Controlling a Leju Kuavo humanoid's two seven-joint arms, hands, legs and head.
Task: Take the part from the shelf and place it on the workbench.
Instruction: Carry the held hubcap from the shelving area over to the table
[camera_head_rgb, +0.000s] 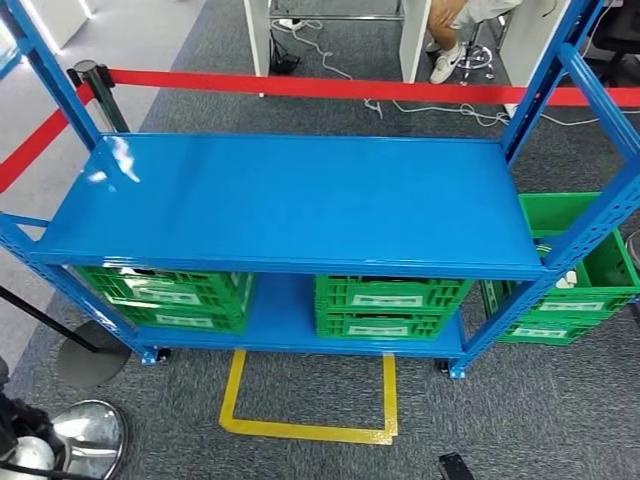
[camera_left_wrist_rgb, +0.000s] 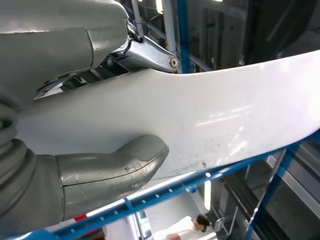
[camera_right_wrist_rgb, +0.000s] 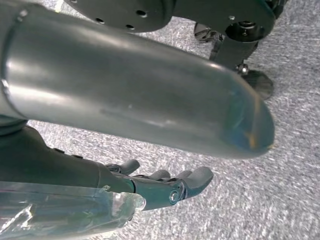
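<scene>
You have the part (camera_left_wrist_rgb: 211, 115) in your left hand (camera_left_wrist_rgb: 75, 150), a long pale curved panel held between the thick thumb and the fingers on its far side; your right hand (camera_right_wrist_rgb: 166, 185) hangs over the grey carpet (camera_right_wrist_rgb: 286, 210), fingers nearly straight and holding nothing; the blue shelf (camera_head_rgb: 294, 200) lies ahead; I judge the pick done, so next turn toward the workbench and carry the panel level.

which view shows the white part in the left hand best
The left wrist view: the long white part spans the frame, gripped by the left hand. The head view shows the blue shelf, the right wrist view the open right hand over carpet.
</scene>
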